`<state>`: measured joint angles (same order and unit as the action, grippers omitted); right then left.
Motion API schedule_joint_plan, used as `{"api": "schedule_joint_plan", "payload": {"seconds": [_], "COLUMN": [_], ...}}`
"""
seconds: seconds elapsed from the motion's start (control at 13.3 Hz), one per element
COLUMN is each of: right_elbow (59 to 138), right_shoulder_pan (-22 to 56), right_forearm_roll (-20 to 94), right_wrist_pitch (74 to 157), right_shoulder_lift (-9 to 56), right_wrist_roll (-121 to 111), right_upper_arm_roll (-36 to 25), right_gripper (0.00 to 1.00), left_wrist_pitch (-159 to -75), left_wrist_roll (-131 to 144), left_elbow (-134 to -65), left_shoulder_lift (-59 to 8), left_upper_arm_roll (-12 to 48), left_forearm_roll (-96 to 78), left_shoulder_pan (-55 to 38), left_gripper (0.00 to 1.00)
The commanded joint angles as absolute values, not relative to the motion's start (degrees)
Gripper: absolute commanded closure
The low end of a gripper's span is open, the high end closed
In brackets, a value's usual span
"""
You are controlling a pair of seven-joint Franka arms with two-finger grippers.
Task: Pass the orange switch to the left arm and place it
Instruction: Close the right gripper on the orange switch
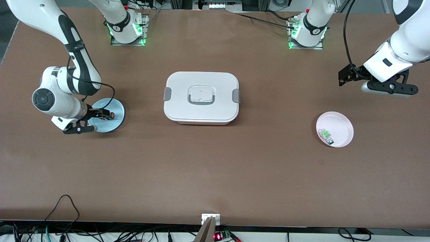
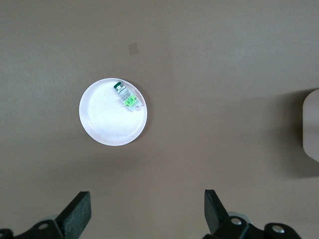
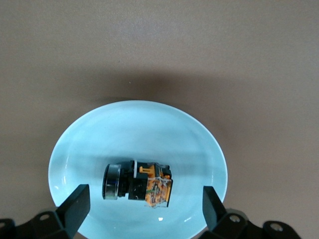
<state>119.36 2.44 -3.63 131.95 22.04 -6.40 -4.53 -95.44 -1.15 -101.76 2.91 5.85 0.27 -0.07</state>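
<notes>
- Brown bench point(image 1: 215, 174), box point(image 1: 201, 98) at centre.
- Orange switch point(image 3: 141, 182) lies on blue plate point(image 3: 139, 129), long axis spanning the released right end effector point(image 3: 144, 209) directly above.
- Left end effector point(image 2: 147, 214) released, waiting over bench near pink plate point(image 2: 107, 124).

Left gripper point(image 1: 346, 78) and right gripper point(image 1: 100, 116) (jaws apart).

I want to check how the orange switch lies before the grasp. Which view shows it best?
The right wrist view: the switch lies large on the blue plate. The front view shows only a speck; the left wrist view misses it.
</notes>
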Motion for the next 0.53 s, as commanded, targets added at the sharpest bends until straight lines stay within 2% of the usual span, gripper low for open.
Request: {"api": "schedule_joint_plan", "payload": {"seconds": [0.0,0.45], "right_elbow": [119.88,120.94], "right_shoulder_pan": [2.29,2.29], "right_forearm_roll": [-3.87,-4.04], "right_wrist_pitch": [133.42,134.03], "right_shoulder_lift": [22.41,23.55], "right_wrist_roll": [-6.33,-6.59], "right_upper_arm_roll": [-4.13,-3.96], "right_gripper": [0.0,0.0], "left_wrist_pitch": [-95.27,-95.27], "left_wrist_roll": [-0.97,-0.97], "left_elbow": [-101.34,-101.34], "left_shoulder_lift": [3.16,3.16], "left_upper_arm_roll": [6.06,6.06], "left_forearm_roll": [0.62,0.62], "left_shoulder_pan": [0.18,0.18], "left_gripper": [0.0,0.0]}}
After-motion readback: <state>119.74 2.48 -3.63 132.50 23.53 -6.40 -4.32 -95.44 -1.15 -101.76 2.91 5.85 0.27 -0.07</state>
